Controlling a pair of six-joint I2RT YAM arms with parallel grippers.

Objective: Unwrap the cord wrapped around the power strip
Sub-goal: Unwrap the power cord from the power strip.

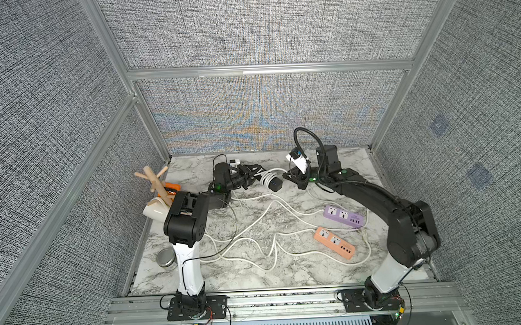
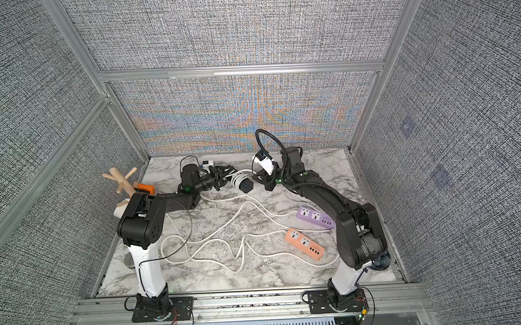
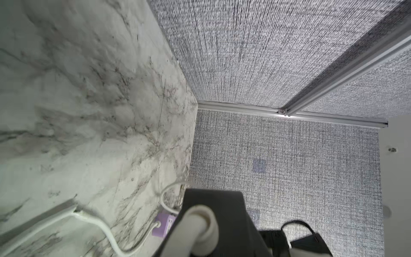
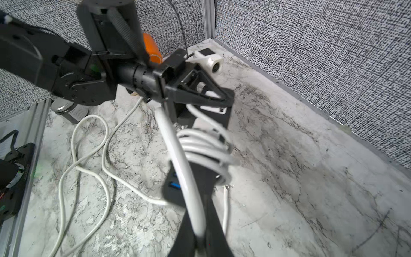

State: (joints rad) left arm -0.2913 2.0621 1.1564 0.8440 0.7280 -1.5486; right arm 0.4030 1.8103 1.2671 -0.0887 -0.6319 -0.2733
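Left gripper (image 4: 222,100): clamped on power strip (image 4: 174,192); hold steady.
Right gripper (image 4: 198,213): pinching cord (image 4: 204,146); circle it round the strip's end ahead, keeping slack.

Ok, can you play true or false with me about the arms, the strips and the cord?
1. The left gripper holds the black strip. True.
2. The cord is all off the black strip. False: several loops are wound around it.
3. The right gripper is shut on the cord. True.
4. The purple strip is up in the air. False: the purple strip lies on the table, beside the orange strip.
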